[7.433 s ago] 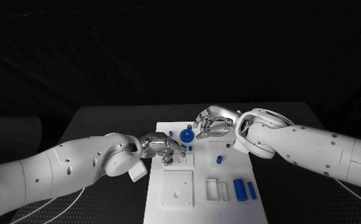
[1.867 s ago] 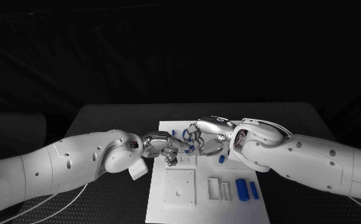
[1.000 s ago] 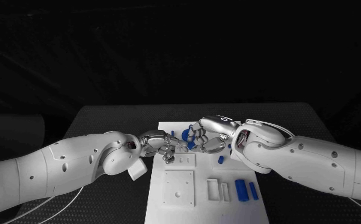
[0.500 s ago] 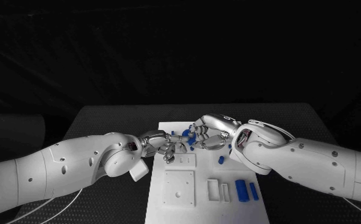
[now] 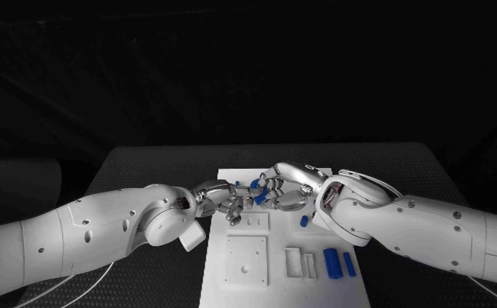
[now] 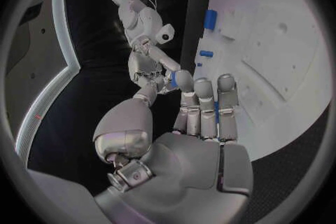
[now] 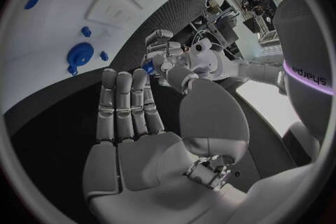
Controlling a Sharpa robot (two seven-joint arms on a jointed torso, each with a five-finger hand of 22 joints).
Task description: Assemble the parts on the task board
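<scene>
Your two hands meet over the far end of the task board (image 5: 311, 279), which lies in the middle of the dark counter (image 5: 145, 164). The left hand (image 5: 226, 200) reaches in from the board's left edge, the right hand (image 5: 285, 182) from the right, and their fingertips sit very near each other above the board.

Your right hand is part closed, a small blue piece at its fingertips: the right wrist view shows its fingers (image 7: 122, 101) side by side, nothing in the palm. The blue disc (image 7: 80, 54) lies on the board just beyond those fingertips, with small blue pegs (image 7: 85, 31) close around it. In the head view the disc (image 5: 257, 184) peeks out between the two hands.

Your left hand is also part closed, fingers (image 6: 204, 103) curled, its fingertips at the same blue piece, holding nothing.

Nearer you on the board, a short blue peg (image 5: 304, 220) stands just beside the right forearm. Two blue cylinders (image 5: 330, 263) lie side by side near the board's right edge, next to two white slotted blocks (image 5: 292, 261). A square white plate (image 5: 246, 258) with holes sits to their left.
</scene>
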